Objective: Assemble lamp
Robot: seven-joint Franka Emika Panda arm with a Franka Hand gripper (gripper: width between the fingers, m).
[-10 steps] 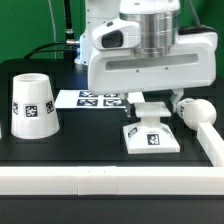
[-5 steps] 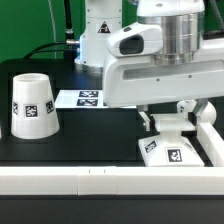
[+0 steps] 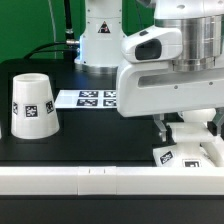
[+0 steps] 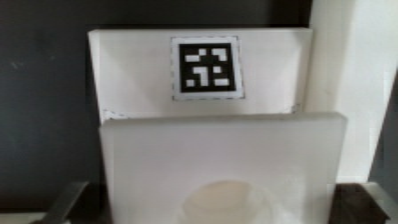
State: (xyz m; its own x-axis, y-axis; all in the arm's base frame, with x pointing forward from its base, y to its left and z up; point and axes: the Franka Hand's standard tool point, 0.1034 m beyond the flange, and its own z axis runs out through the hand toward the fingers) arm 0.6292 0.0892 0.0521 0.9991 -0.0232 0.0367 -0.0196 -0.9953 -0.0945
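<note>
The lamp base (image 3: 186, 156) is a flat white square with a tag, sitting at the exterior view's far right near the front rail. My gripper (image 3: 187, 134) stands over it with a finger on each side, shut on the base. In the wrist view the base (image 4: 208, 70) fills the frame. Its raised block has a round socket (image 4: 237, 200), with dark fingers (image 4: 71, 203) at both edges. The tapered shade (image 3: 31, 105) stands mouth down at the exterior view's left. The bulb is partly hidden behind the arm.
The marker board (image 3: 88, 98) lies at the back middle. A white rail (image 3: 90, 180) runs along the front. A white side wall (image 4: 338, 80) lies close beside the base. The robot's body (image 3: 100, 35) stands at the back.
My gripper has moved toward the exterior view's right and front, taking the base with it from the middle to the right corner. The bulb has gone partly out of sight behind the arm.
</note>
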